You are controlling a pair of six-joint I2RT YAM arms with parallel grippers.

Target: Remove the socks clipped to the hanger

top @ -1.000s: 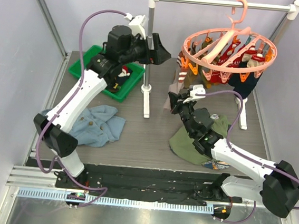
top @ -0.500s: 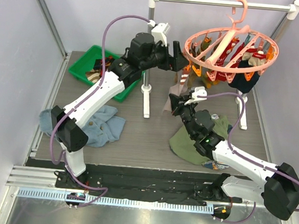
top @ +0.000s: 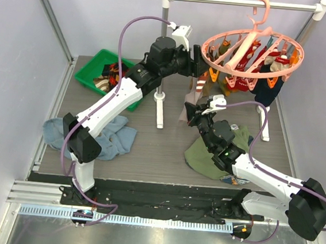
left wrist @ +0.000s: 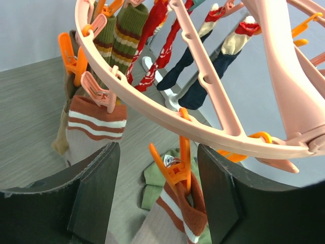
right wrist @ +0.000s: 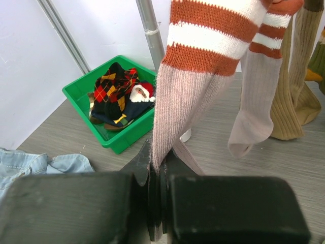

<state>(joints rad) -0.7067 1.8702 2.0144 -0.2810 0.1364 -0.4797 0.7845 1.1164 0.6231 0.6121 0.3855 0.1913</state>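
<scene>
The salmon-pink round hanger [top: 245,73] hangs from the rail, with several socks clipped round its ring [left wrist: 152,104]. My left gripper [top: 199,62] is open at the ring's left edge. Its jaws [left wrist: 158,162] stand on either side of an orange peg [left wrist: 177,170] that clips a rust-and-white striped sock cuff [left wrist: 190,213]. My right gripper [top: 188,108] is below, shut [right wrist: 158,162] on the lower end of that pinkish striped sock [right wrist: 188,96]. A matching sock [right wrist: 256,101] hangs beside it. Olive striped [left wrist: 127,35], red patterned [left wrist: 162,46] and navy socks [left wrist: 203,86] hang further round.
A green bin [top: 92,72] with several socks in it sits at the back left. A blue denim garment [top: 106,137] lies at the front left and an olive garment [top: 206,155] under my right arm. The rail stand's pole [top: 163,41] and foot [top: 160,113] stand between bin and hanger.
My left arm has swung right from above the green bin to the hanger's left rim, its open jaws now round a peg. My right gripper has stayed shut on the sock.
</scene>
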